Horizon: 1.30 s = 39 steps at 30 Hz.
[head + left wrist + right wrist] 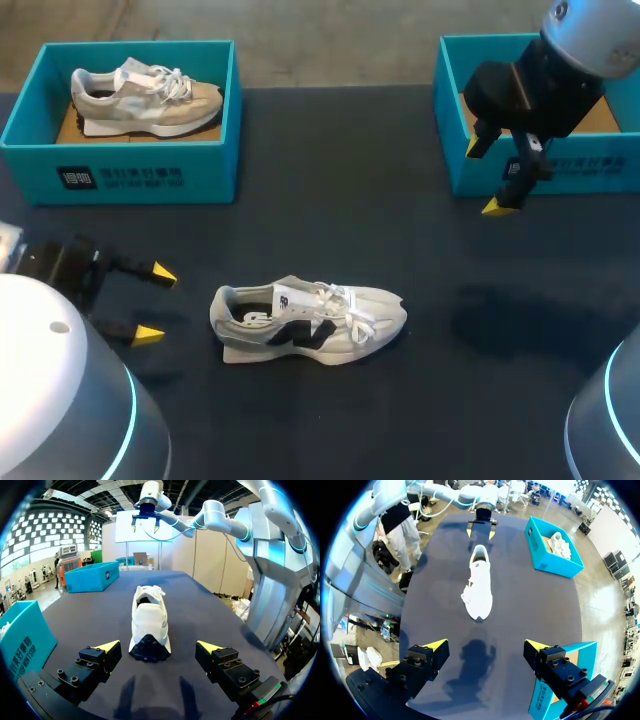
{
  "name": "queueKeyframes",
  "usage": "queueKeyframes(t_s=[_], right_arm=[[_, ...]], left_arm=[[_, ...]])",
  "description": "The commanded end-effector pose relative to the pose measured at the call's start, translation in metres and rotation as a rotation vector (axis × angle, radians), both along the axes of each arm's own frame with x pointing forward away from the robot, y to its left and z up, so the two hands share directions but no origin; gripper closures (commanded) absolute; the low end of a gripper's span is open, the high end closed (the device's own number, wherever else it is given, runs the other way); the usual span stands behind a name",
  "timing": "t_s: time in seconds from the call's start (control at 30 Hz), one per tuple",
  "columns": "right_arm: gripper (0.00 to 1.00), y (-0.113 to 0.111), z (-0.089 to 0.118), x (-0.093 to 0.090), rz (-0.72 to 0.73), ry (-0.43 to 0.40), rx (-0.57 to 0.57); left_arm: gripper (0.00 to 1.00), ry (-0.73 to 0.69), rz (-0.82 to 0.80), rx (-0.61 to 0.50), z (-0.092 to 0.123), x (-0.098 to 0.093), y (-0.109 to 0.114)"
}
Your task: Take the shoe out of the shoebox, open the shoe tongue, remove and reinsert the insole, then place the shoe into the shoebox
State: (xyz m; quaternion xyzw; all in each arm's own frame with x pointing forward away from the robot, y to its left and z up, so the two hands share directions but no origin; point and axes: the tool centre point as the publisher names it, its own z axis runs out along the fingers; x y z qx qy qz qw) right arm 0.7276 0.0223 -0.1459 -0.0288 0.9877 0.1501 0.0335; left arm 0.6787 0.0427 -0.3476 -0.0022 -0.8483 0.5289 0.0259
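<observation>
My left hand (156, 304) stands open behind the shoe (310, 322); I should pin the heel (222, 318) before the open right hand (485, 178) lifts the tongue (292, 296).

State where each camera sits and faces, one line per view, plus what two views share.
Head: above and behind, looking down on the table; left tool and right tool show.
Left wrist: mounted there, low, facing the shoe's heel; own tool shows.
Right wrist: mounted there, raised, looking down at the shoe's toe; own tool shows.
Shared: both wrist views hold the shoe, each with the other tool beyond it.
</observation>
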Motion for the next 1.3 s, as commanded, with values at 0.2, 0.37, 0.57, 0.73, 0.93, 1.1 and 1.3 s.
queueKeyframes(t_s=[0.2, 0.37, 0.57, 0.73, 0.93, 1.1, 1.3], right_arm=[[0.0, 0.001, -0.001, 0.001, -0.001, 0.002, -0.003], [0.0, 0.001, -0.001, 0.001, -0.001, 0.002, -0.003], [0.0, 0.001, -0.001, 0.001, -0.001, 0.002, -0.003], [0.0, 0.001, -0.001, 0.001, -0.001, 0.002, -0.003], [0.0, 0.001, -0.001, 0.001, -0.001, 0.002, -0.003], [0.0, 0.001, -0.001, 0.001, -0.001, 0.002, -0.003], [0.0, 0.001, -0.001, 0.001, -0.001, 0.002, -0.003]], left_arm=[[0.0, 0.024, 0.057, -0.016, -0.033, -0.002, -0.024], [0.0, 0.028, 0.081, -0.021, -0.046, -0.006, -0.041], [0.0, 0.043, 0.106, -0.025, -0.05, -0.009, -0.058], [0.0, 0.038, 0.123, -0.034, -0.052, -0.008, -0.07], [0.0, 0.039, 0.12, -0.025, -0.059, -0.008, -0.082], [0.0, 0.033, 0.122, -0.022, -0.064, -0.006, -0.089], [0.0, 0.025, 0.137, -0.023, -0.066, 0.0, -0.092]])
